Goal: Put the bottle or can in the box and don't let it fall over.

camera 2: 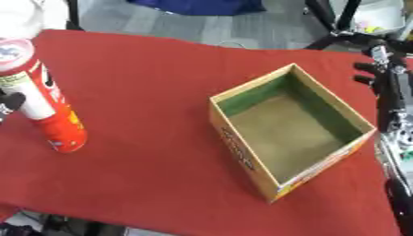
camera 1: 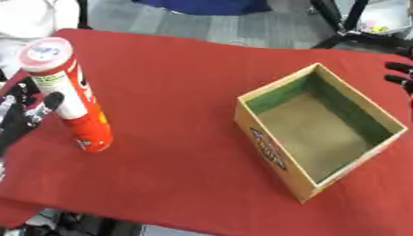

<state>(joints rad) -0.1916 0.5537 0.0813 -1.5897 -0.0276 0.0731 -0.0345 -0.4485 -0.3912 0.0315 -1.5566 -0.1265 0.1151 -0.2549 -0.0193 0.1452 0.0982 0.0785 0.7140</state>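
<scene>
Left hand (camera 1: 24, 115) is open beside the tall red can (camera 1: 77, 101) at the near left, well apart from the open box (camera 1: 319, 131) on the right. Right hand (camera 2: 379, 76) idles far right, fingers unclear. Risk: the can is tall; if gripped this low, it may tip during transfer.

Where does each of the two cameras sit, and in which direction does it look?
Left eye view: in the head, looking down at the red table; the left hand shows beside the can.
Right eye view: the head's other eye, same downward look; the right hand and its arm show along the right edge.
Shared: the upright can, the open box, the red table.
</scene>
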